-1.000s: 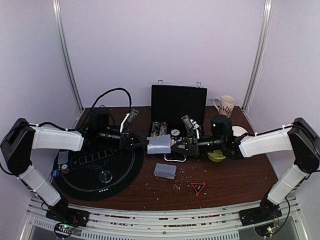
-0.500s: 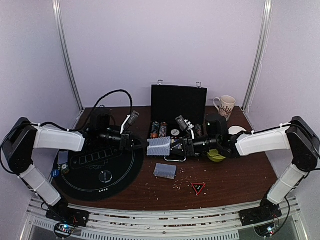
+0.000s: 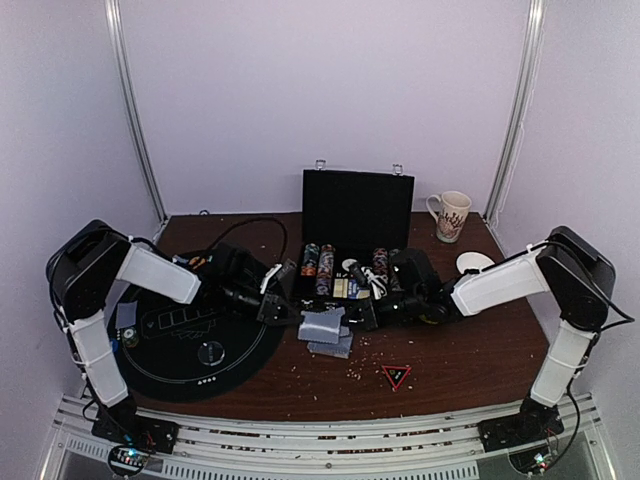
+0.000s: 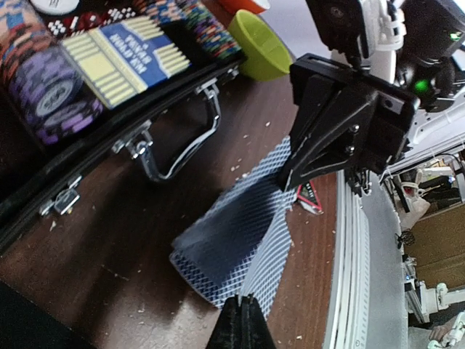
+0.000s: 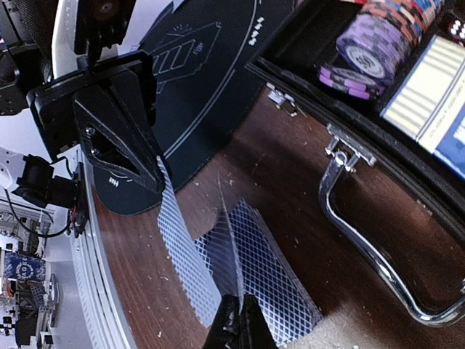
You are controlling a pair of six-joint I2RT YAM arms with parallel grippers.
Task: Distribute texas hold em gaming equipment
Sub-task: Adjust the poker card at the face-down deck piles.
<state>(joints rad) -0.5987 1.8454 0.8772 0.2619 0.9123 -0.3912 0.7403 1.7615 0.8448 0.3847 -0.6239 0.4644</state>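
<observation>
**Currently: Both Hands Pinched Shut on Cards in Front of the Chip Case**

1. At the left of the desk [image 3: 470, 350] lies a round black felt mat [image 3: 200, 345]. The left arm reaches across its right edge toward the desk centre.
2. The left hand [image 4: 241, 309] has its fingers pressed together on the edge of the left-held cards [image 5: 182, 254]. These are grey-blue-backed with a lattice print and slant down toward the desk. How many cards are in the grip cannot be told.
3. A card stack [image 3: 332, 346] lies flat on the desk, below and between the two hands and near the case handle.
4. Behind the stack stands an open black case [image 3: 357, 205] with its lid upright. Poker chips [image 3: 320, 262] lie in rows in its tray.
5. The right hand [image 5: 234, 309] has its fingers closed tight on the edge of the right-held cards [image 4: 240, 218], which are blurred in the left wrist view. Both held sets hang close over the stack. Whether they touch it cannot be told.
6. A yellow-green bowl [image 4: 258, 43] sits by the right end of the case.
7. A red triangular marker [image 3: 396, 376] lies nearer the desk's front edge.
8. A patterned mug [image 3: 450, 212] stands at the right rear.
</observation>
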